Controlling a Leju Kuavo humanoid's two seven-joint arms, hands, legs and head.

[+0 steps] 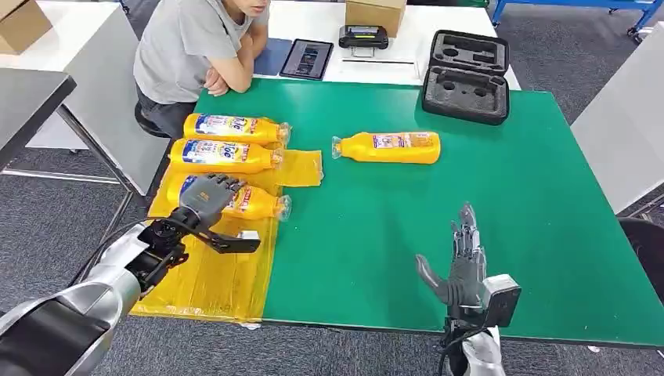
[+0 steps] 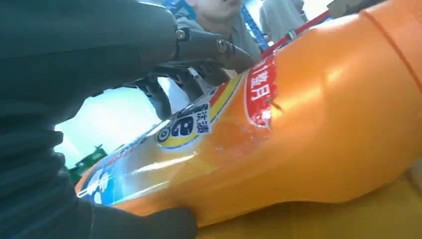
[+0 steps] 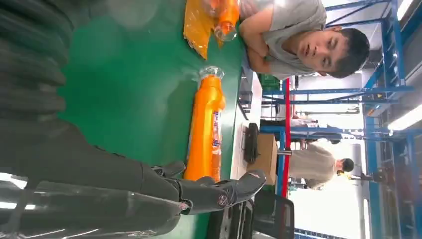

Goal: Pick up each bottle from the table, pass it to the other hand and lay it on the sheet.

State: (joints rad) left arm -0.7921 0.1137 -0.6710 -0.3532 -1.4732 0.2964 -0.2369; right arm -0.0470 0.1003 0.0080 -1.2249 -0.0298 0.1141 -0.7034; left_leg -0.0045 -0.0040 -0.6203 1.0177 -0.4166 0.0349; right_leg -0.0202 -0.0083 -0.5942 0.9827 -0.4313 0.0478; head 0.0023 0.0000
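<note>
Three orange bottles lie side by side on the yellow sheet at the left of the green table: the far one, the middle one and the near one. My left hand lies over the near bottle's base end. Its fingers drape across the bottle and its thumb is low against its near side. Another orange bottle lies alone on the green cloth. My right hand stands open near the front edge, holding nothing.
A person leans on the table's far left corner. An open black foam case sits at the back right. A tablet, a black device and a cardboard box lie on the white table behind.
</note>
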